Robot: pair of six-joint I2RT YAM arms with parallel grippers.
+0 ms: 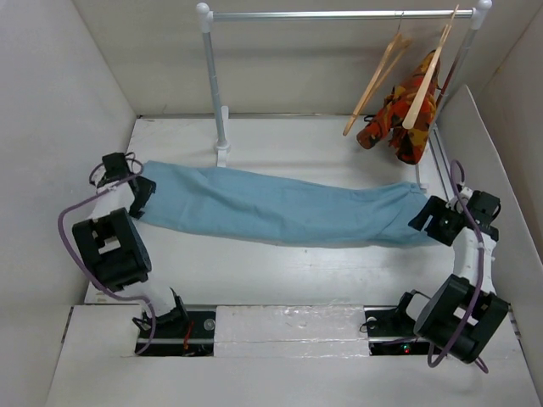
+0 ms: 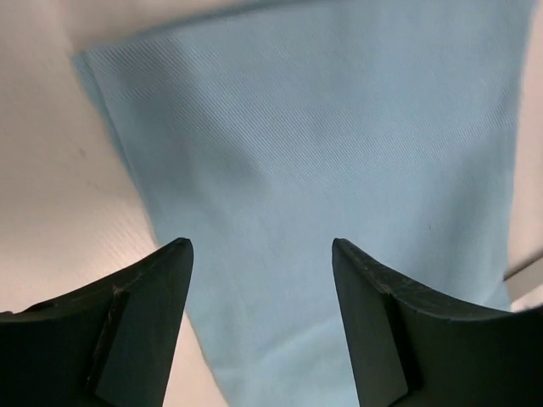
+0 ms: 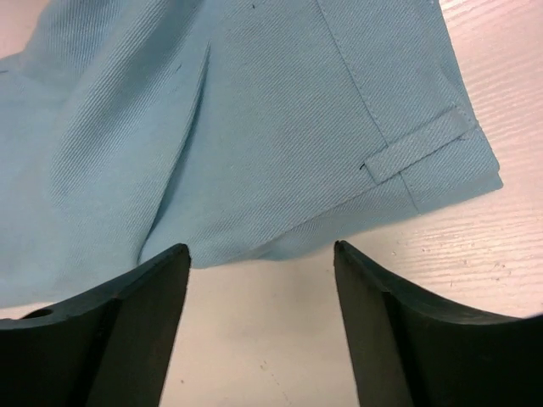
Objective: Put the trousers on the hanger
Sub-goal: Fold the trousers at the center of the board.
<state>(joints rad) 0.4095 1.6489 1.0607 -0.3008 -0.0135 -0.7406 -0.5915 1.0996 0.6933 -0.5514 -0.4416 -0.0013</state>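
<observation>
A white table (image 1: 280, 280) bears light-blue trousers (image 1: 280, 208), laid flat from left to right. Behind them, a metal rail (image 1: 339, 14) holds a bare wooden hanger (image 1: 373, 83) near its right end. The left gripper (image 2: 261, 248) and right gripper (image 3: 261, 248), both with jaws apart, sit at the trousers' opposite ends.

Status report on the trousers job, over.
Left tool open over one end of the trousers; right tool open at waistband end. Trousers flat on table, ungripped. Hanger empty on rail, patterned garment close beside it.
</observation>
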